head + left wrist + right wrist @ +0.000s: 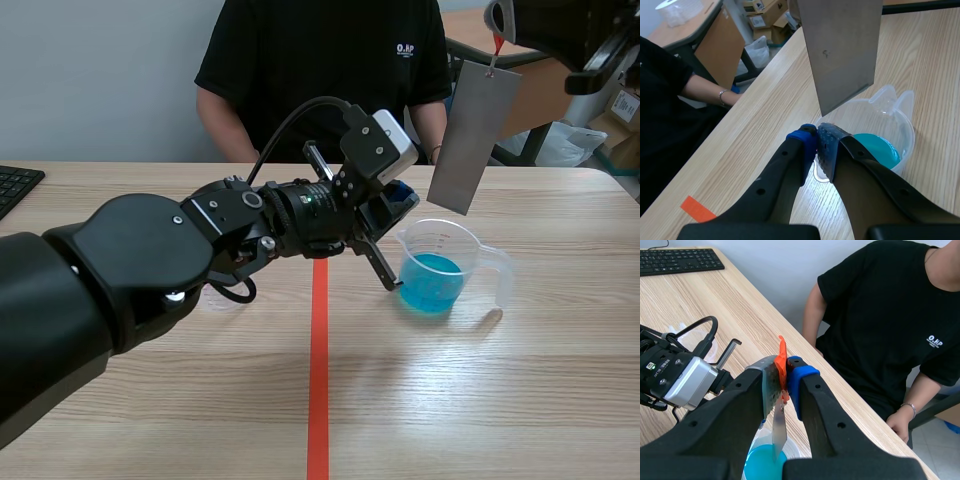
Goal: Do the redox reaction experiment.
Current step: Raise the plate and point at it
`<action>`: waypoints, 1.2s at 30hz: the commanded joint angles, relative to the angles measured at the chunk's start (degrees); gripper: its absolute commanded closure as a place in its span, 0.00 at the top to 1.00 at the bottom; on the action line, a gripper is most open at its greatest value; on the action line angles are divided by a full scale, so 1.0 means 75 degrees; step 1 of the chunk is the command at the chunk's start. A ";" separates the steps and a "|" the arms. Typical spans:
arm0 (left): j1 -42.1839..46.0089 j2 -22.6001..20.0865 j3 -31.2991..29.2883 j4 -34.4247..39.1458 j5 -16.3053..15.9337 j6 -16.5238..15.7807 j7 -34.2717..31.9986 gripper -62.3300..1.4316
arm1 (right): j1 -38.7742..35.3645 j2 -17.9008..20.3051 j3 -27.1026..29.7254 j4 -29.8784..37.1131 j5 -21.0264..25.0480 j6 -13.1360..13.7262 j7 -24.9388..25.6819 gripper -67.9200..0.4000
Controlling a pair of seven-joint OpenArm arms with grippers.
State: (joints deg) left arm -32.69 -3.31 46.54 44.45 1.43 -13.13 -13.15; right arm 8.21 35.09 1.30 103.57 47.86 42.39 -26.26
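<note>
R gripper (783, 371) is pinching red tab (782, 351) upper right, metal plate (473, 135) hanging over beaker (486, 262), L gripper (815, 142) shut near its rim, shirt (330, 60) reading "O.HP".

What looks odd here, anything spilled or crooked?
No spill shows. The metal plate hangs crooked, one corner lowest, from a red tag pinched in the right pincer, above the cup of blue liquid. The left pincer is shut near the cup's rim.

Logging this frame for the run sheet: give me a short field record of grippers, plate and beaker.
left gripper: shut near beaker rim
right gripper: shut on red tab
metal plate: hangs from red tab, over beaker, not dipped
blue liquid: in beaker
person: seated opposite
</note>
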 commanded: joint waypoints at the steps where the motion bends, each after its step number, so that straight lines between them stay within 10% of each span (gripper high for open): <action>1: -0.0114 0.0122 -0.0023 0.0181 -0.0047 0.0047 -0.0134 0.10 | 0.0131 0.0099 0.0085 0.0099 0.0082 0.0044 0.0085 0.03; 28: -0.0087 0.0029 -0.0023 0.0181 -0.0047 0.0187 -0.0248 0.10 | 0.0131 0.0099 0.0085 0.0099 0.0082 0.0044 0.0085 0.03; 36: 0.0341 -0.0918 -0.0044 0.0644 -0.0125 0.0274 -0.0216 0.10 | 0.0131 0.0099 0.0085 0.0099 0.0082 0.0044 0.0087 0.03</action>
State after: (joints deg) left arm -30.70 -8.56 46.54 46.52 1.39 -11.07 -14.11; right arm 8.21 35.09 1.30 103.57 47.86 42.39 -26.28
